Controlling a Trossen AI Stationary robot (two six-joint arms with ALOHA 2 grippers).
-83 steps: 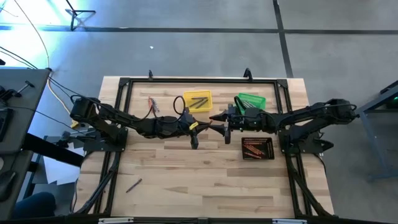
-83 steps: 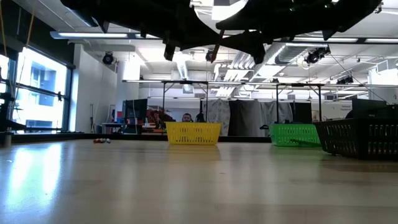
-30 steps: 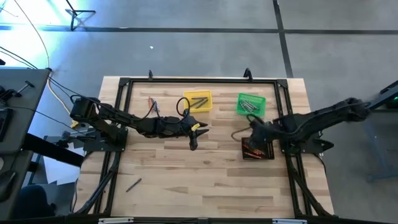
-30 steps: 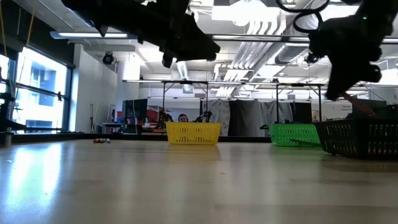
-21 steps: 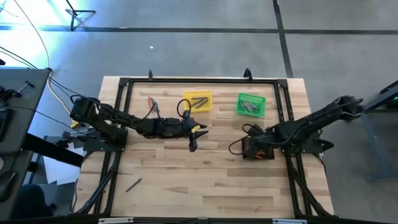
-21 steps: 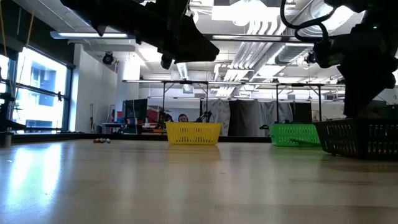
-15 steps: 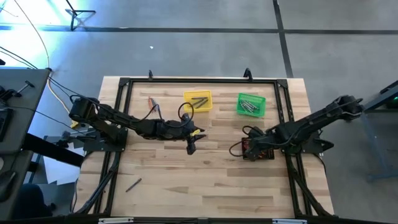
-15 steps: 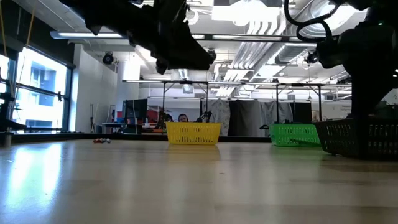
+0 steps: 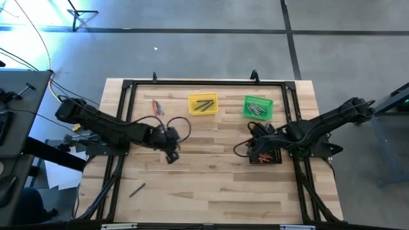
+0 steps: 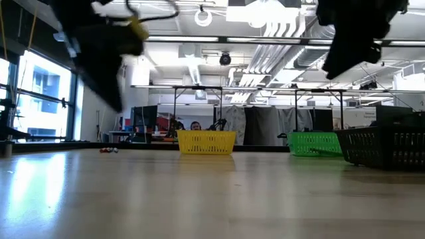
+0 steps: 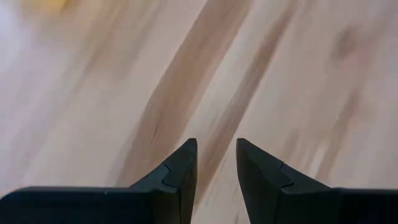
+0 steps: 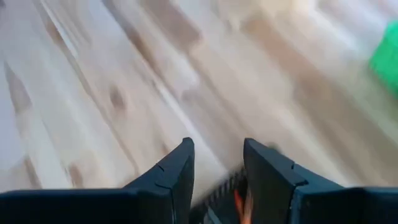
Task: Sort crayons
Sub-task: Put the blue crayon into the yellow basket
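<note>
Right gripper (image 9: 259, 142) over black bin (image 9: 273, 158), centre-right of frame; jaws parted, empty, likely just after drop. Orange crayons (image 9: 155, 106) loose upper left on desk (image 9: 211, 185); one grey stick (image 9: 137, 189) lower left. Left gripper (image 9: 171, 155) mid-desk, jaws apart, empty. Yellow bin (image 9: 203, 103), green bin (image 9: 258, 107) near top edge; centre open.

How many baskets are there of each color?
Yellow basket: 1
Green basket: 1
Black basket: 1
Total: 3 baskets
</note>
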